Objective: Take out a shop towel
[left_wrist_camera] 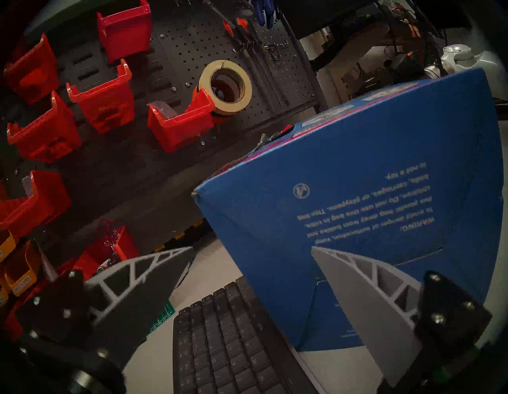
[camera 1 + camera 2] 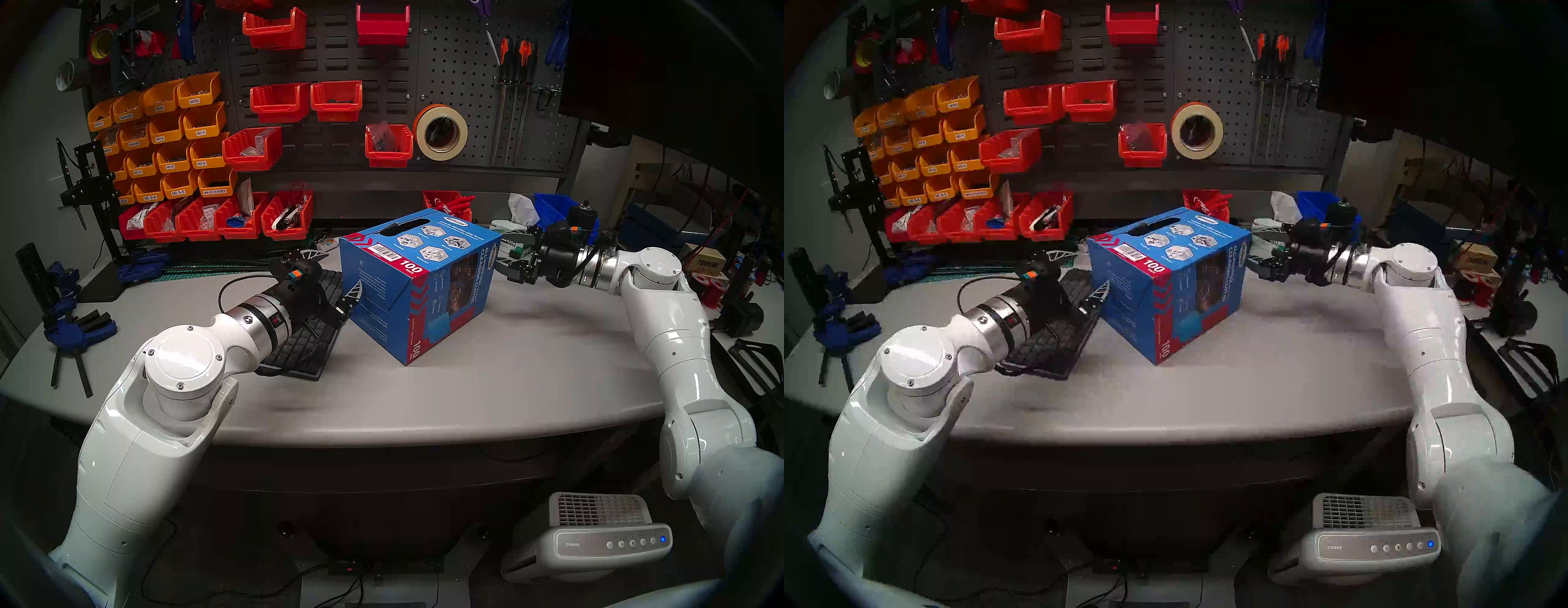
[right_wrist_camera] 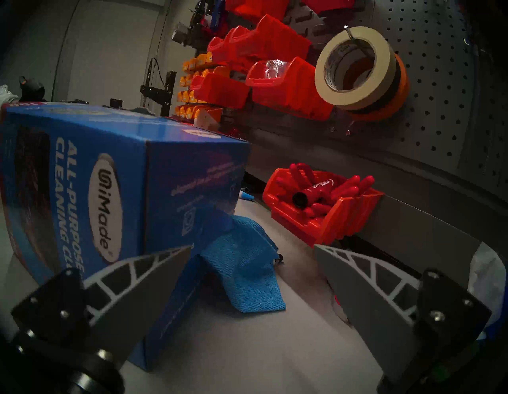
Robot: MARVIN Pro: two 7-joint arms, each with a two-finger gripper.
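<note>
I see the shop towel (image 3: 242, 272) only partly out: it trails from the far side of the blue cleaning-cloth box (image 2: 418, 282) onto the grey bench (image 2: 530, 352), so gripping it and drawing it free remain. My left gripper (image 1: 251, 289) and right gripper (image 3: 253, 278) both stand wide open and hold nothing. The head views hide that far face, and the box's opening is obscured even at the right wrist.

A blue box (image 2: 1168, 282) stands on the grey surface (image 2: 1272, 373), one corner facing the viewer. Just left of it lies a dark keyboard (image 2: 1055, 335), with the left gripper (image 2: 1081, 276) above, jaws apart. Right of the box hovers the right gripper (image 2: 1265, 265), clear of it.
</note>
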